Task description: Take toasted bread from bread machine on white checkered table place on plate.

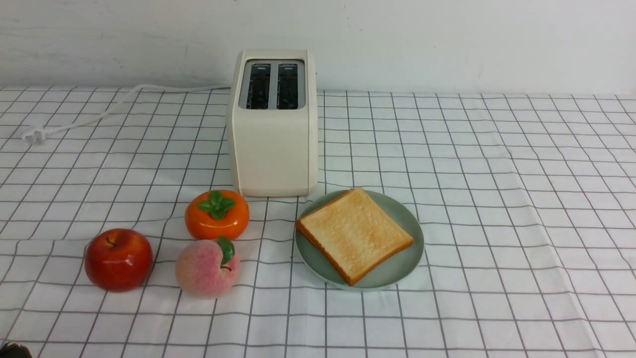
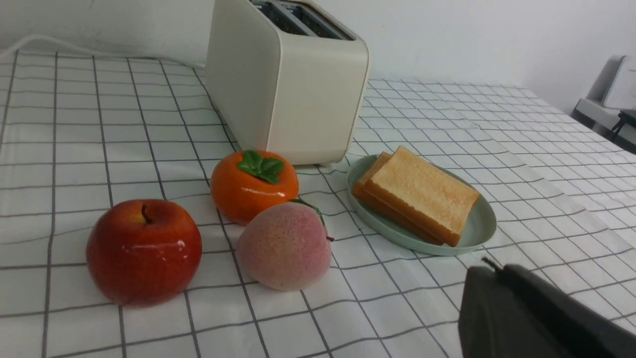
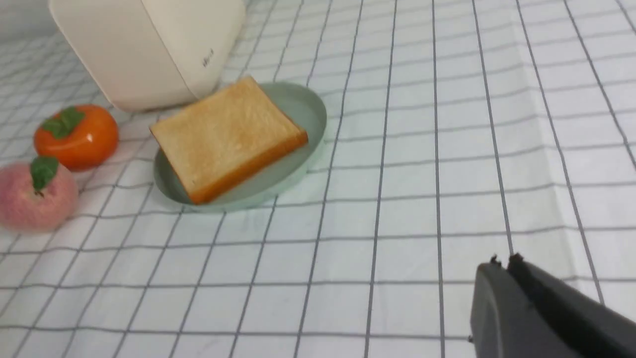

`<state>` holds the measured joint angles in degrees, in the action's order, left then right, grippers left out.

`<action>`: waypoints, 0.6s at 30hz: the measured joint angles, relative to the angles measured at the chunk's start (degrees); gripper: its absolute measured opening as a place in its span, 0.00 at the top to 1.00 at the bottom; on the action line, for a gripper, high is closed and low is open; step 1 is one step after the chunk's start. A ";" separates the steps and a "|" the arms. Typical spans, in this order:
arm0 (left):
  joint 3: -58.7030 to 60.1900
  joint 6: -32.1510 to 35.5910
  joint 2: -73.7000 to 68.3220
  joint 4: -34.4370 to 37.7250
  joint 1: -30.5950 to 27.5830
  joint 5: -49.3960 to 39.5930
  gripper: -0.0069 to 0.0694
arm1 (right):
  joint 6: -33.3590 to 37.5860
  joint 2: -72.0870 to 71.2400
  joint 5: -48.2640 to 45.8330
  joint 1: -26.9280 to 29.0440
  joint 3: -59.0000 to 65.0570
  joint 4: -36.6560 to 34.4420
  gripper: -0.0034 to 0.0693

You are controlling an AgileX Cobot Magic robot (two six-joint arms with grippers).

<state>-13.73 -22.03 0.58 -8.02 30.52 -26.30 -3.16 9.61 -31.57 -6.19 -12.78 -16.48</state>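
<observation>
toasted bread (image 1: 354, 233) on plate (image 1: 403, 264), plate before bread machine (image 1: 273, 149)

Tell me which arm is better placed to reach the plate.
Probably the right: the plate lies slightly right of centre, while the apple, persimmon and peach stand on the left arm's side.

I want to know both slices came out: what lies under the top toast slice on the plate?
A second toast slice lies under the top slice, only its corner and crust edge showing, both on the plate. The rest of its face is covered.
</observation>
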 joint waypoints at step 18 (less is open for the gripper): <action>0.00 0.00 0.00 -0.02 0.00 -3.95 0.90 | 0.00 -10.18 9.65 4.77 13.82 12.68 0.98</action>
<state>-13.73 -22.03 0.58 -8.04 30.52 -30.24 -3.16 -0.57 -21.92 -1.42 1.04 -3.80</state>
